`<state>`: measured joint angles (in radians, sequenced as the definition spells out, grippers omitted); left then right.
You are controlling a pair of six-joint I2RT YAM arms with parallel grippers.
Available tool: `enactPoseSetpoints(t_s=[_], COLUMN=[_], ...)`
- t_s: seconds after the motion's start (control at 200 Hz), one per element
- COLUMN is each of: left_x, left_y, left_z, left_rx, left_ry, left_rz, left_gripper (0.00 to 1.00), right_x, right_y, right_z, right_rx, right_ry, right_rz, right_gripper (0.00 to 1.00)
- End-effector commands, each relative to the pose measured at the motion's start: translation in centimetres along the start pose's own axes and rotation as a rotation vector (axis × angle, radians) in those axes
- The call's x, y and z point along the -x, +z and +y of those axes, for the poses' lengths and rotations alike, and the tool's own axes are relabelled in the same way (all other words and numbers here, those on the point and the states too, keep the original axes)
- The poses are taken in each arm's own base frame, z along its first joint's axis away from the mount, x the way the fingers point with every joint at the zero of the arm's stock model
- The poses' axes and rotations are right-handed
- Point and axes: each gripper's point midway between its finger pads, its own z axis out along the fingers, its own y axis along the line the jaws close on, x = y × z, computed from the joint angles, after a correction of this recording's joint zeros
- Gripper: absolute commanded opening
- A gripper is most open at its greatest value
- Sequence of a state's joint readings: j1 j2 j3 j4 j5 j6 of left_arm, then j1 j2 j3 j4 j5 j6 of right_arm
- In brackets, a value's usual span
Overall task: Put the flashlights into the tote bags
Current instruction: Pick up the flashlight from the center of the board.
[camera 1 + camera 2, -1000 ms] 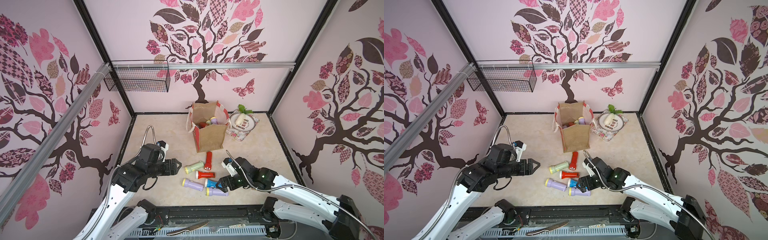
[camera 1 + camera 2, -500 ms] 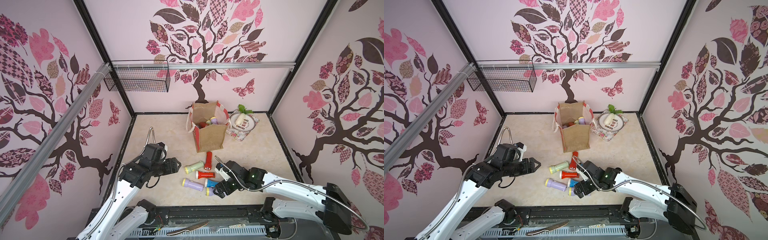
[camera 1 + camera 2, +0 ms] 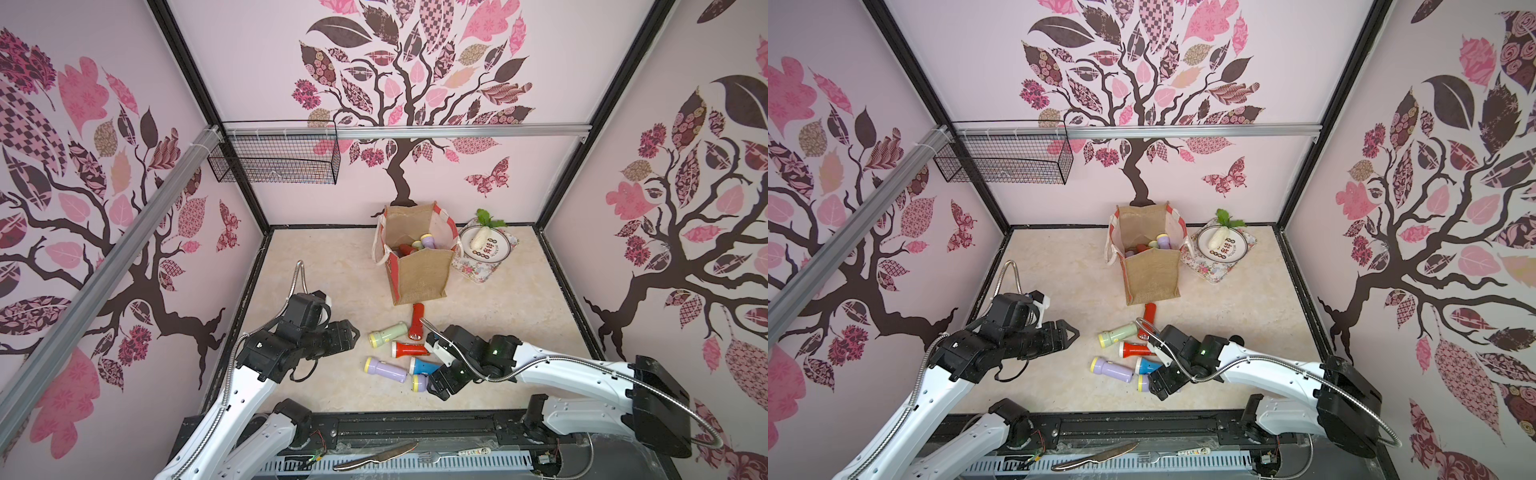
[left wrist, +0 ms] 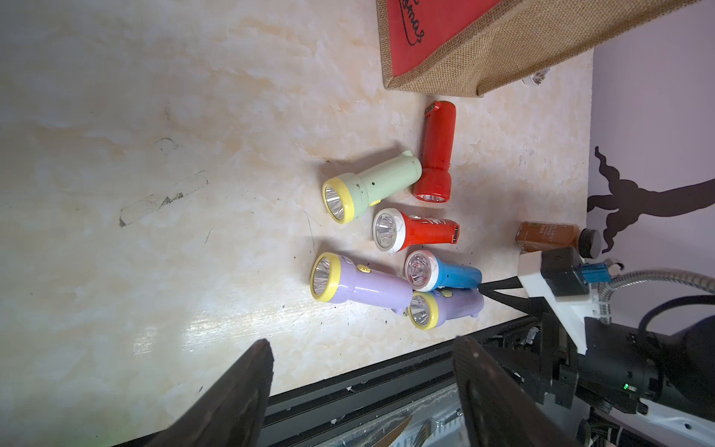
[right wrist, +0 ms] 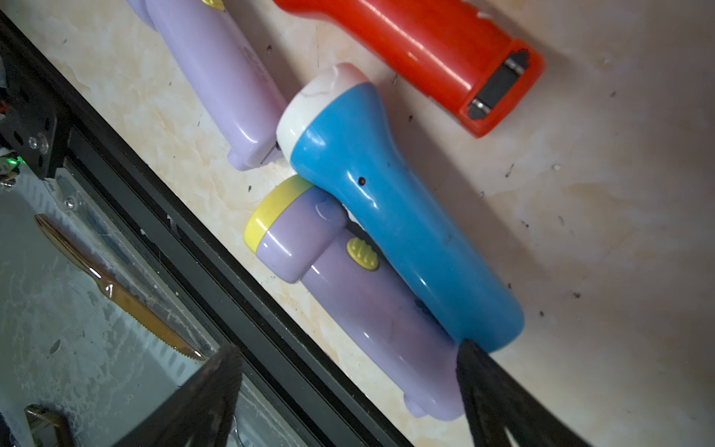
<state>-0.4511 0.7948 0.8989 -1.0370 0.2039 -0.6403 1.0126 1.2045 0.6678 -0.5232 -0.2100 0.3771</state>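
Note:
Several flashlights lie in a cluster on the table: pale green, two red, a long lilac one, a blue one and a shorter lilac one nearest the front edge. The blue one leans on the shorter lilac one. My right gripper is open, its jaws either side of that lilac flashlight's tail, one fingertip against the blue one's end. My left gripper hangs open and empty left of the cluster. The tote bag stands behind, with more flashlights inside.
A plate with a white radish on a floral tray sits right of the bag. A brown jar lies beyond my right wrist. A wire basket hangs on the back wall. A knife and fork lie below the table's front edge.
My right gripper has moved toward the front edge onto the shorter lilac flashlight's tail, and its jaws have narrowed a little. My left gripper has barely moved.

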Motion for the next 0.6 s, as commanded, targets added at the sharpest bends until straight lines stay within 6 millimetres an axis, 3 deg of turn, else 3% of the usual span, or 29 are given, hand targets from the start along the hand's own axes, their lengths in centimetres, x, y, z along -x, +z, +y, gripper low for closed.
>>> enactPoseSetpoints(t_s=[0.0,0.255,0.595], left_x=[-0.8,-1.4,-1.6], left_y=[0.4,0.2,0.1], left_z=[1.0,1.3,1.6], left_rx=[0.025,0.023,0.019], left_ry=[-0.025,-0.040,-0.064], left_rz=[0.017,0.018,0.001], left_gripper=[0.77,0.76,0.76], right_x=[1.0,1.7,1.0], right_y=[0.0,0.6,2.1], right_z=[1.0,0.8,-0.2], right_rx=[0.018,-0.020,-0.091], right_ry=[-0.036,-0.065,-0.118], right_rz=[-0.014,-0.013,0.081], right_gripper=[0.87,0.84,0.80])
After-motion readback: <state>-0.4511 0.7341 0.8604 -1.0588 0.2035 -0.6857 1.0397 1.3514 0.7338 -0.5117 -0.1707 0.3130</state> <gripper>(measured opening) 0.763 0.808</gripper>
